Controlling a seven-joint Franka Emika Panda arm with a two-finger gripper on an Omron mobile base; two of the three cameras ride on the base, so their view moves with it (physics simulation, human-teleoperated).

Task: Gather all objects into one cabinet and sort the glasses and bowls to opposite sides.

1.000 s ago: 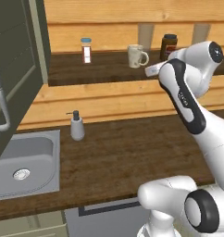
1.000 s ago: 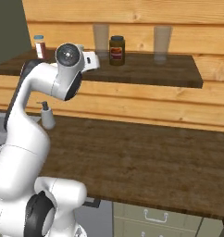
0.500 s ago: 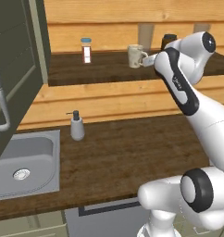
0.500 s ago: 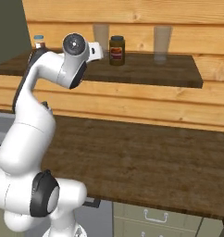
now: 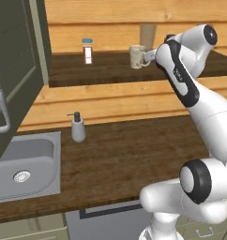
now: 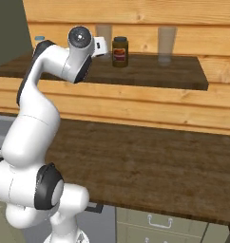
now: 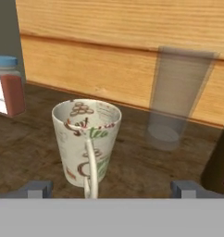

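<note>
Hand view: the patterned mug (image 7: 87, 142), judged stiff, light and breakable, is framed by the tool (image 7: 111, 189), its fingers apart, the handle being nearest.

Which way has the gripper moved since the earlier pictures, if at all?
Yes: in the left base view the gripper has moved leftward toward the patterned mug, which stands unmoved on the wooden shelf.

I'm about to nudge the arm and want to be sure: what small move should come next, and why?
Probably ease the hand straight forward. In the hand view the patterned mug stands upright on the wooden shelf, handle toward the camera, left of centre between the widely parted fingertips. It is not yet enclosed, and the clear glass behind stands clear of that path.
</note>
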